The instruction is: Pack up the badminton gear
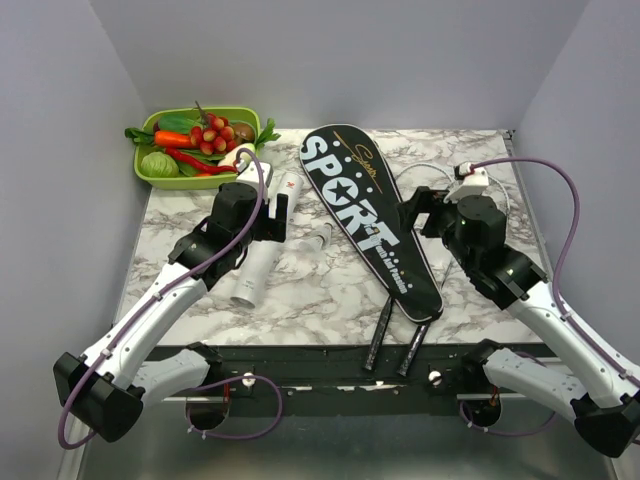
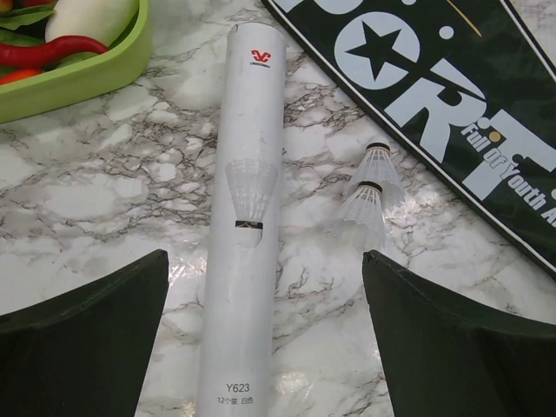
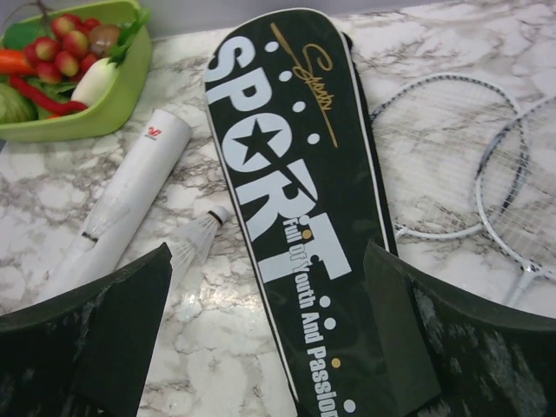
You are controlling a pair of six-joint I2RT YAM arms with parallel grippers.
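Note:
The black bag [image 1: 370, 215] lettered "SPORT" lies diagonally mid-table, also in the right wrist view [image 3: 295, 191] and the left wrist view [image 2: 452, 87]. Two silver rackets [image 3: 452, 174] lie partly under its right side, their black handles [image 1: 395, 338] sticking out over the front edge. The long white tube [image 1: 262, 248] lies left of the bag, also in the left wrist view [image 2: 243, 217]. Two white shuttlecocks [image 2: 367, 195] lie between the tube and the bag. My left gripper [image 2: 265, 330] is open and empty above the tube's far end. My right gripper [image 3: 269, 330] is open and empty above the bag.
A green tray [image 1: 150, 175] of toy vegetables stands at the back left corner, close to the tube's far end [image 2: 256, 48]. Grey walls close in the marble table on three sides. Racket heads [image 1: 440, 185] spread on the table by my right wrist.

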